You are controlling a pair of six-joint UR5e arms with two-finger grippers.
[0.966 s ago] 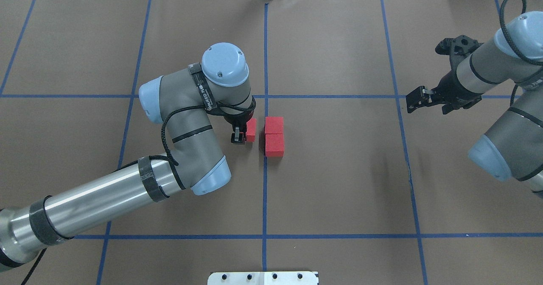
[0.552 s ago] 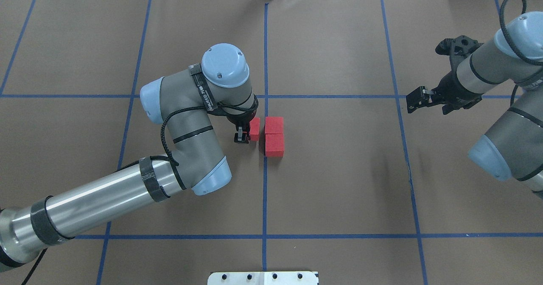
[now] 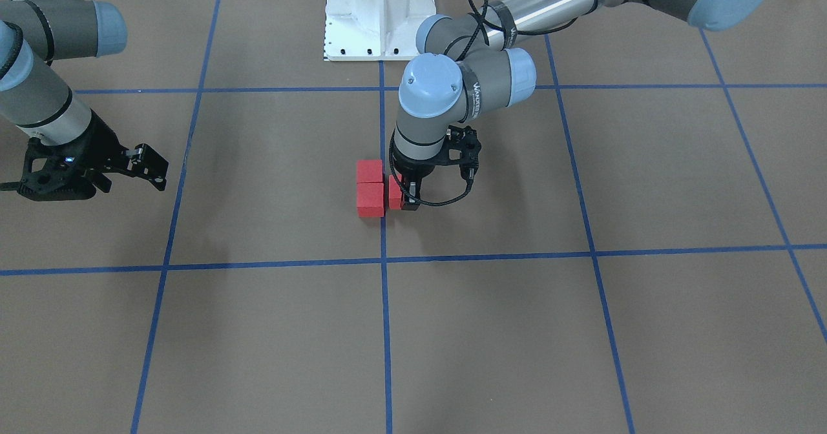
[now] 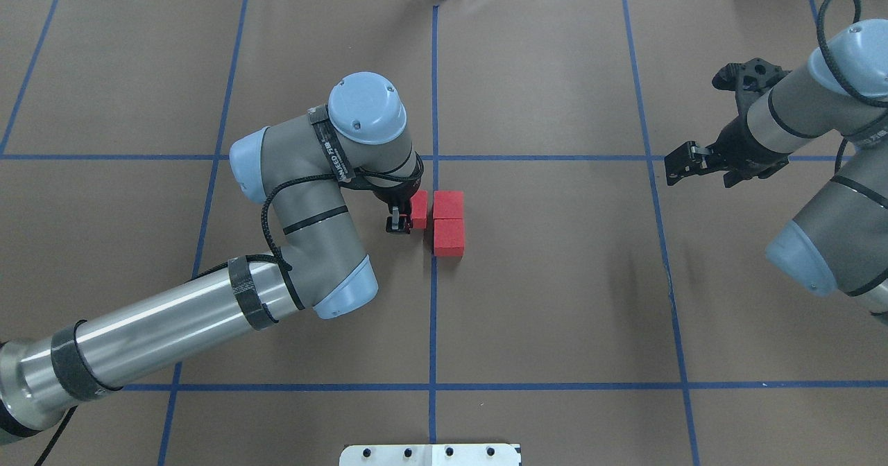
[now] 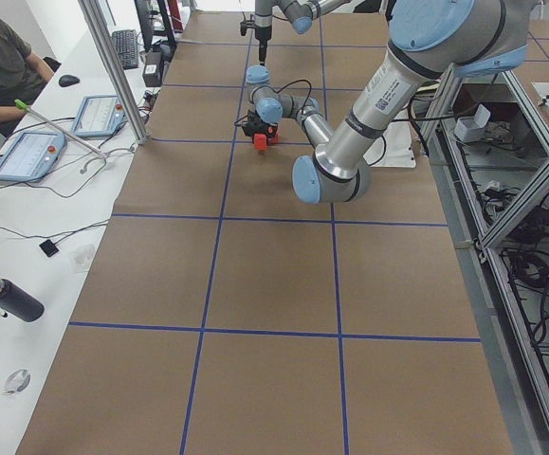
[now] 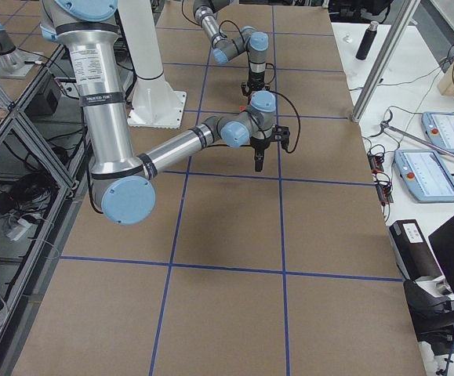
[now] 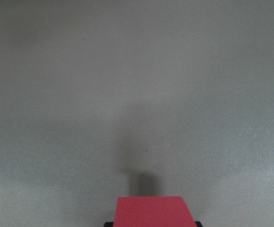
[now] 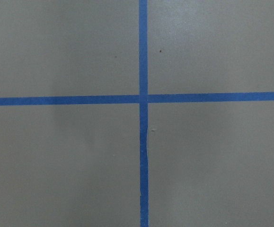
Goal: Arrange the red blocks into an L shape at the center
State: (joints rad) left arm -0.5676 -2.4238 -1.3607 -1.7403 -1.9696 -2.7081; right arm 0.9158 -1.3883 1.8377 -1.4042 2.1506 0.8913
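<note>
Overhead, 12 o'clock = away from robot. In the center, just right of the blue tape line, the near block and far block touch in a row running 6 to 12. At 9 o'clock of the far block, across the line, the third block is pinched in the left gripper. The gap is narrow and contact is unclear. The right gripper is well off at 3 o'clock, jaws spread and holding nothing.

— The red blocks?
— Matt, no shine at all.
— And the surface?
— Brown tabletop, matt, flat right to the far edge; the blue tape on it is smoother.
— The left arm?
— Brushed metal tube with a sheen, grey matt joints, smooth pale-blue plastic caps.
</note>
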